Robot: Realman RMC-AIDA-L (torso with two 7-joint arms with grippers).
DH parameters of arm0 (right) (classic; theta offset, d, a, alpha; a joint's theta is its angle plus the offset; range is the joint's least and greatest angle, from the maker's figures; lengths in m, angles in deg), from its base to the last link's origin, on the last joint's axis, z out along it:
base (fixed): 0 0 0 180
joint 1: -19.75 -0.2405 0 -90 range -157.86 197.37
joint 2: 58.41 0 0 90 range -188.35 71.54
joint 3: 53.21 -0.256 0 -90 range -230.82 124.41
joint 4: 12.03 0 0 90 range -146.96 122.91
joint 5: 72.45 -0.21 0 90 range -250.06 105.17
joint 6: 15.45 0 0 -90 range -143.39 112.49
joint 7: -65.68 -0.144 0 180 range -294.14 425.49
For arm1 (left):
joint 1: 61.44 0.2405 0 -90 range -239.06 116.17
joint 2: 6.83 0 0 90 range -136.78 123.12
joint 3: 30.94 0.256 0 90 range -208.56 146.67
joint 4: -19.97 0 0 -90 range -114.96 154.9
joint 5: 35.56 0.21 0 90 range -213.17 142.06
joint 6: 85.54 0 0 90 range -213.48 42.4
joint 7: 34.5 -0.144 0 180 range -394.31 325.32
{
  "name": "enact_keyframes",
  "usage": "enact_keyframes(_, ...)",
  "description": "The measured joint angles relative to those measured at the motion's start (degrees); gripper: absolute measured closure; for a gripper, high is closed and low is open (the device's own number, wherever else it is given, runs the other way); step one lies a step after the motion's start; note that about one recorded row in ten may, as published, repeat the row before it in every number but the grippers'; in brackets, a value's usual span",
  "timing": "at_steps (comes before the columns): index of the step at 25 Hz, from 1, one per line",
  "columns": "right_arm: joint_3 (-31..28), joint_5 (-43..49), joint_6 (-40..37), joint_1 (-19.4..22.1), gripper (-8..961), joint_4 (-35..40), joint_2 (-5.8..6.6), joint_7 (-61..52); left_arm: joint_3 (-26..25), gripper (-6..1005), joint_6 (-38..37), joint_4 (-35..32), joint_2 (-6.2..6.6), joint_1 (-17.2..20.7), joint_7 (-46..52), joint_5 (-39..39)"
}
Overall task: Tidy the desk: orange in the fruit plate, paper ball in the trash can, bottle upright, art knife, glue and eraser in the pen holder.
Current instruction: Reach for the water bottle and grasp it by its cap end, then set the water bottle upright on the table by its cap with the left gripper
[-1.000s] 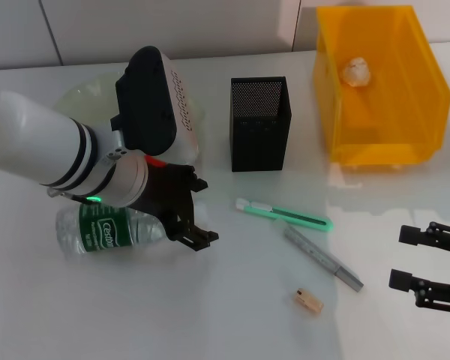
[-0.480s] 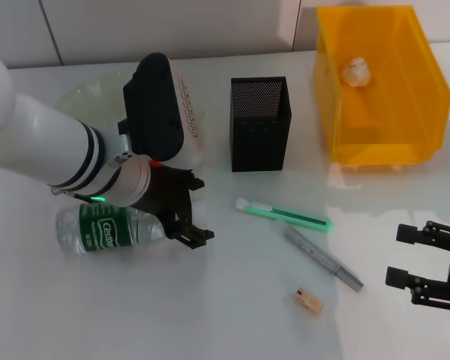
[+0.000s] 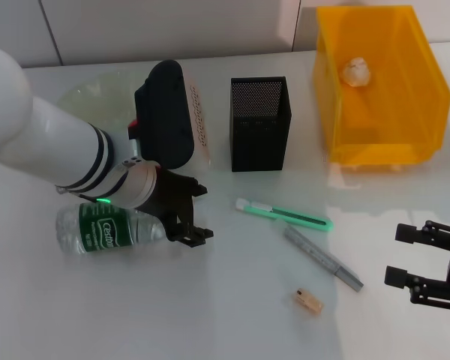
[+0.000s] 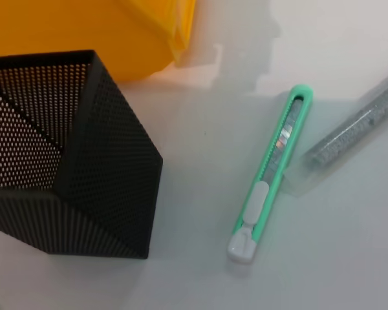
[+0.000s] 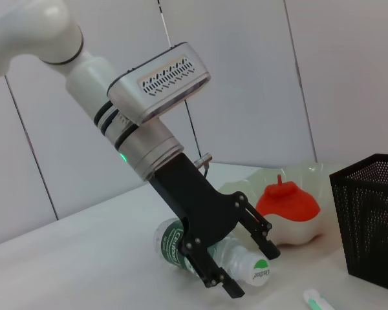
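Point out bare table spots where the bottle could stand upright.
Bare table lies in front of the lying bottle and left gripper, nearer the robot than the eraser. Crowded: between the pen holder, art knife and glue.

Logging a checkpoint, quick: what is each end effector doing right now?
Left end effector: open, fingers straddling the cap end of the lying bottle, not closed on it.
Right end effector: open, empty, parked near the table edge.

Your left end effector point(image 3: 189, 212) straddles the lying bottle point(image 3: 109, 229), with bare surface point(image 3: 172, 300) open toward 6 o'clock. At 3 o'clock the knife point(image 3: 285, 216) and glue stick point(image 3: 322, 258) block a sweep; the mesh holder point(image 3: 260, 124) stands at 1 o'clock.
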Motion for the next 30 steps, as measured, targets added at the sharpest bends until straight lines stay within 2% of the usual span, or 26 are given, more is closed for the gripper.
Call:
enact_keyframes(10,0.0,0.2,0.5,-0.1,204,-0.8,0.08,0.0,1.4,337,0.8,0.5,0.0,-0.2,0.1,1.0)
enact_keyframes(12,0.0,0.5,0.6,-0.2,205,-0.8,0.09,-0.1,1.6,563,0.4,-0.2,0.0,-0.2,0.1,1.0)
enact_keyframes(16,0.0,0.6,0.7,-0.3,205,-0.8,0.09,-0.3,1.7,569,-0.9,-2.5,0.0,0.5,0.1,1.0)
enact_keyframes(17,0.0,0.6,0.7,-0.2,205,-0.8,0.09,-0.3,1.7,570,-2.4,-4.8,0.0,1.3,0.3,0.7)
enact_keyframes(18,-0.1,0.6,0.7,-0.2,205,-0.8,0.09,-0.4,1.5,572,-5.4,-10.3,0.02,3.1,1.1,0.4)
enact_keyframes(20,-0.2,0.6,0.6,-0.2,205,-0.8,0.09,-0.4,1.0,572,-7.8,-14.6,0.17,5.0,1.6,-0.2)
enact_keyframes(22,-0.4,0.7,0.4,-0.2,205,-0.8,0.09,-0.4,-0.4,572,-9.7,-18.0,0.35,6.7,1.7,-1.1)
enact_keyframes(26,-0.5,0.7,0.4,-0.2,205,-0.8,0.09,-0.5,-7.2,573,-14.4,-21.5,0.46,9.6,0.3,-6.4)
enact_keyframes(28,-0.3,0.7,0.5,-0.3,206,-0.8,0.06,-0.5,-12.8,573,-16.2,-21.6,0.59,11.3,-2.0,-11.0)
enact_keyframes(29,-0.3,0.7,0.5,-0.4,206,-0.8,0.04,-0.5,-12.8,573,-16.2,-21.6,0.59,11.3,-2.0,-11.0)
enact_keyframes(30,-0.2,0.7,0.5,-0.5,206,-0.9,0.04,-0.6,-17.3,573,-17.3,-21.0,0.62,13.1,-3.9,-14.1)
